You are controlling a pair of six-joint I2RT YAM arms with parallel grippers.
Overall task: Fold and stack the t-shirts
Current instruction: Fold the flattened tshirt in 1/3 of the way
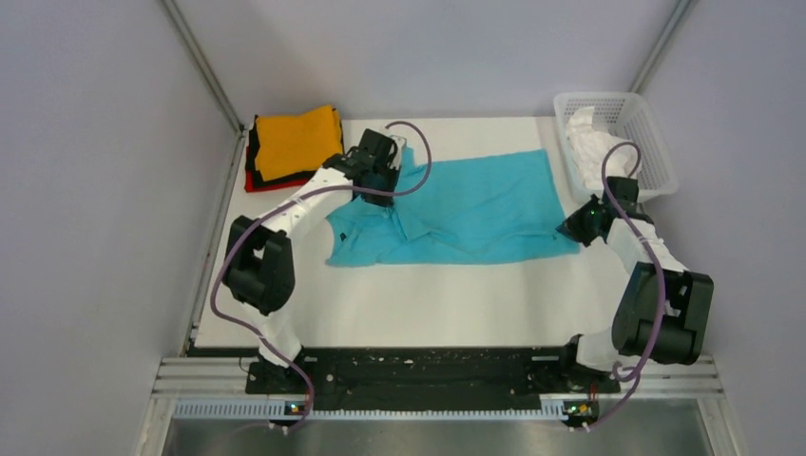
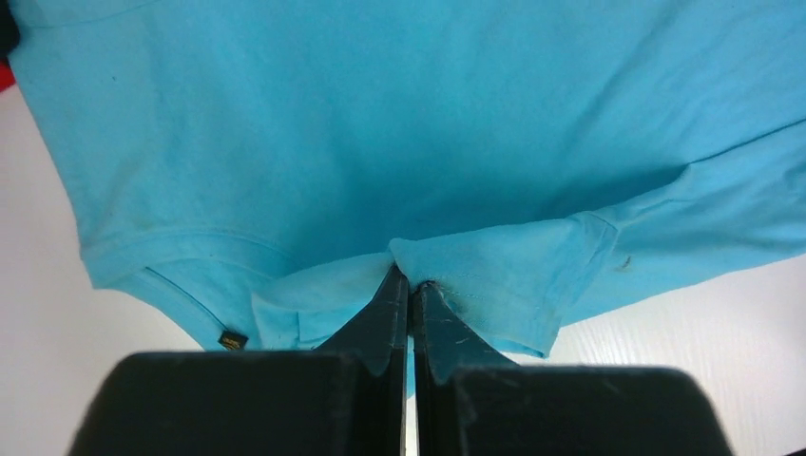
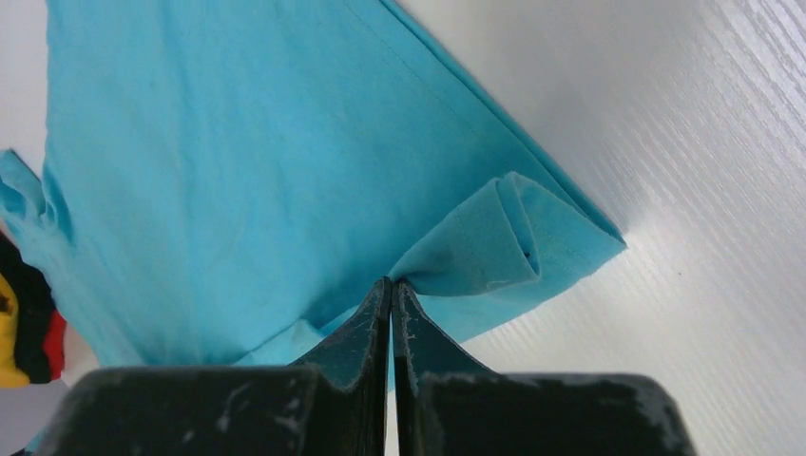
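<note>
A bright teal short-sleeved cloth t-shirt (image 1: 475,204) lies spread flat on the white worktop (image 1: 428,304), nearer the far edge than the near edge; its neck end points toward the left edge and its hem toward the right edge. The left end effector (image 2: 411,285) is at the neck end; its two black fingers are pressed tight together with a pinch of teal cloth caught between the tips, just beside the neckline, where a sleeve hem is folded over; a small dark label (image 2: 233,339) shows at the collar to one side of the grip. The right end effector (image 3: 392,283) is at the hem end, near the right edge; its fingers are likewise drawn fully together, clamping a bunched fold of the hem corner, which is raised into a small peak above the worktop.

In the far left corner sits a stack; a folded orange t-shirt (image 1: 297,141) is on top, a black t-shirt (image 1: 253,152) lies under it, and a red t-shirt (image 1: 266,183) shows along the bottom edge; the stack lies apart from the teal cloth. At the far right corner stands a white plastic lattice basket (image 1: 656,142); crumpled white cloth (image 1: 591,142) lies inside it.
</note>
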